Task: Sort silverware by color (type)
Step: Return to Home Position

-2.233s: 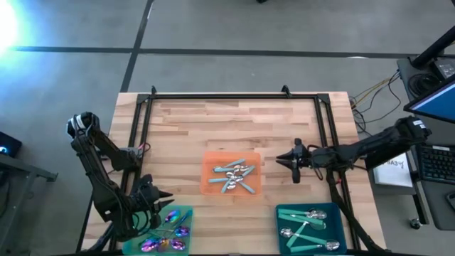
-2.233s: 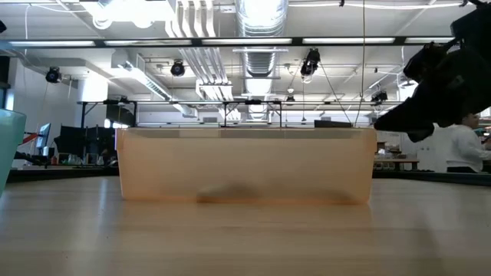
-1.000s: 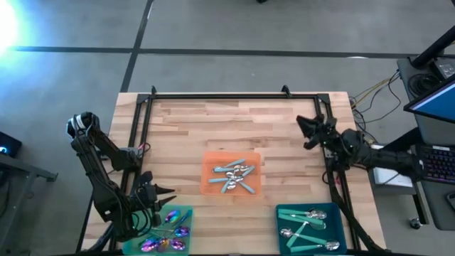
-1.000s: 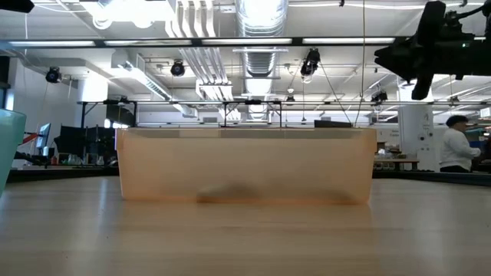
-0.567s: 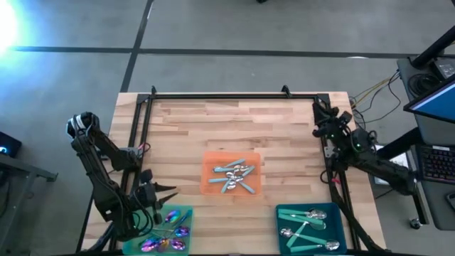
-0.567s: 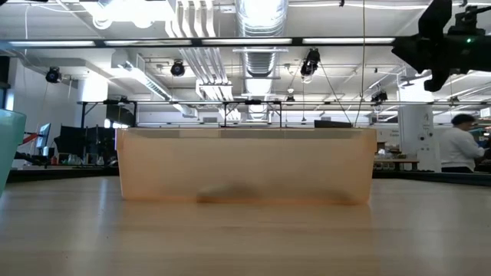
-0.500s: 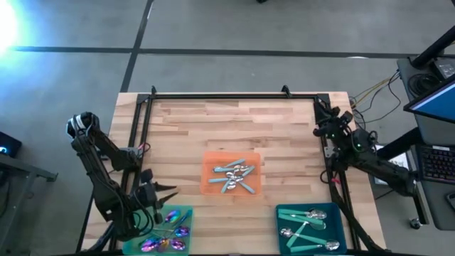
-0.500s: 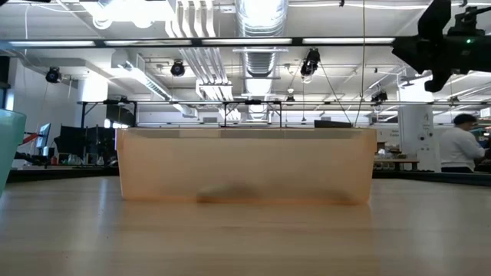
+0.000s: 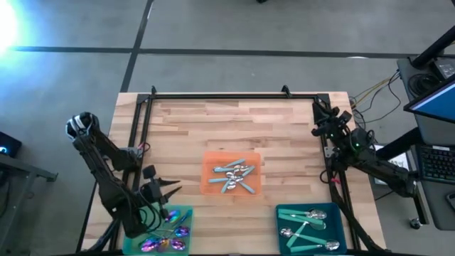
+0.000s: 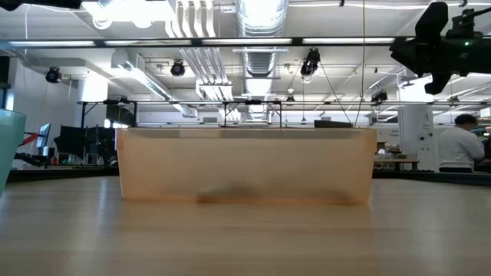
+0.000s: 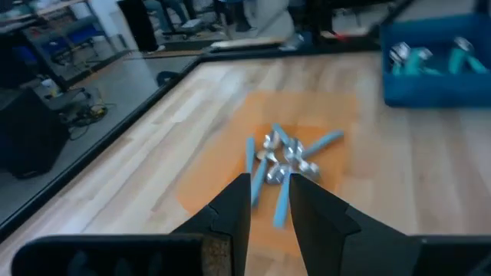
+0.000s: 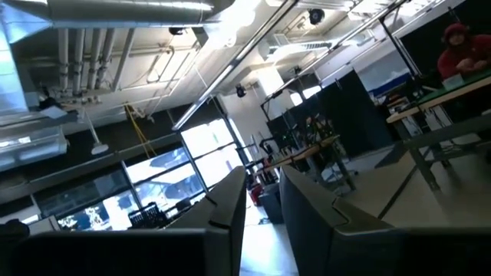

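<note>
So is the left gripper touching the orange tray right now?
Apart. In the high view, a strip of bare table shows between the left gripper and the near wall of the orange tray.

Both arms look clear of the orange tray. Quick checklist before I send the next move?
1. Left tool empty: ok, jaws apart, nothing between.
2. Right tool empty: ok, raised by the right edge of the table.
3. Orange tray holds only light-blue-handled spoons: ok.
4. Teal tray holds only teal-handled spoons: ok.
5. Green tray sorted: cannot tell, left arm hides part of it.
6. Stray spoons on the bare table: ok, none visible.
</note>
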{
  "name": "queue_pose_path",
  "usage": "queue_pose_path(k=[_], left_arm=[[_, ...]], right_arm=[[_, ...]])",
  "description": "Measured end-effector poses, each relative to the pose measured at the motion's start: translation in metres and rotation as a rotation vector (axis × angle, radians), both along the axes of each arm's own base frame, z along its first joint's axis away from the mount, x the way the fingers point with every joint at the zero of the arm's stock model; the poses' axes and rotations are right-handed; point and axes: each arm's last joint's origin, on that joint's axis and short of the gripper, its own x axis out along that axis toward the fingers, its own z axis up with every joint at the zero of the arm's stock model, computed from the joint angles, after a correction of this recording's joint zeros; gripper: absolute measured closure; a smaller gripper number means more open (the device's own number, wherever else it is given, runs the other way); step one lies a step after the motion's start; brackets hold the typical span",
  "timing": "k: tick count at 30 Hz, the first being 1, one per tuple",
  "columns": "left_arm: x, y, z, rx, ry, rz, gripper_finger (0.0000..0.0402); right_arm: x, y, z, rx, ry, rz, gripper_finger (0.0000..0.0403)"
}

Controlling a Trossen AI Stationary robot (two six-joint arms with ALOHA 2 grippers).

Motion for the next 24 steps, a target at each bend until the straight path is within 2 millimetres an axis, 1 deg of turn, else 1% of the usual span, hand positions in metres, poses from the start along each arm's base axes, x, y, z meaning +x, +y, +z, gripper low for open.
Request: queue_pose_path(k=[3, 6, 8, 11, 14, 16, 18, 20, 24], left_arm=[[0.013, 0.007, 0.001, -0.020, -0.041, 0.067, 0.0326], [0.031, 0.022, 0.002, -0.027, -0.049, 0.166, 0.0326], [0.045, 0.038, 0.002, -0.023, -0.049, 0.252, 0.0326], [0.067, 0.067, 0.002, -0.038, -0.041, 0.396, 0.0326], [0.085, 0.100, -0.001, -0.106, 0.060, 0.498, 0.0326], [0.094, 0.122, -0.003, -0.169, 0.129, 0.546, 0.0326], [0.102, 0.142, -0.005, -0.220, 0.162, 0.597, 0.0326], [0.106, 0.156, -0.008, -0.217, 0.184, 0.632, 0.0326], [0.114, 0.173, -0.009, -0.138, 0.160, 0.635, 0.0326]], right_arm=[[0.001, -0.001, -0.001, 0.006, 0.010, 0.000, 0.0334], [0.002, -0.001, -0.002, 0.012, 0.021, 0.000, 0.0334], [0.003, -0.002, -0.002, 0.016, 0.029, 0.000, 0.0332], [0.004, -0.002, -0.003, 0.020, 0.036, 0.000, 0.0328], [0.004, -0.002, -0.003, 0.022, 0.039, 0.000, 0.0324], [0.004, -0.002, -0.003, 0.021, 0.038, 0.000, 0.0323], [0.004, -0.002, -0.003, 0.022, 0.039, 0.000, 0.0324], [0.004, -0.002, -0.003, 0.022, 0.039, 0.000, 0.0326], [0.004, -0.002, -0.003, 0.022, 0.039, 0.000, 0.0331]])
